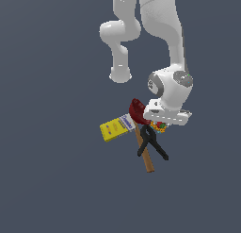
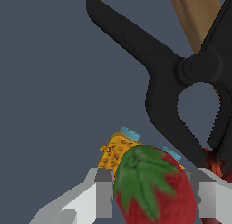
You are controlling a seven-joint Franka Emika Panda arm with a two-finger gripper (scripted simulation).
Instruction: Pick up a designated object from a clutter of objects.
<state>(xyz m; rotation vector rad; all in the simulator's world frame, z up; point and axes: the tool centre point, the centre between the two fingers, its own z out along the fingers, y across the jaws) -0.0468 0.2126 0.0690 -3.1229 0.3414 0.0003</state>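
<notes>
**Claw down over the heap, strawberry between its fingers**

In the exterior view you see the white arm bent down over the small heap of objects on the dark desk. The claw sits low at the heap, and only a small bit of red and green shows under it.

In the wrist view you see the strawberry very close, bright red with its green leafy cap turned toward the camera. It lies between the two light grey fingers of the claw. Each finger stands just beside the fruit, one on each side. You cannot tell from these pictures if the pads already press on it, so whether the claw is grasping it or only framing it stays unclear.

Just behind the strawberry you see the small orange piece with a pale blue end, touching or almost touching the fruit. The black clamp spreads its handles beyond it, and the brown wooden stick lies under the clamp.

In the exterior view the dark red bowl is tilted at the claw's side toward the exterior view's left, and the yellow box with the blue-white end lies further to that side, touching the bowl.
</notes>
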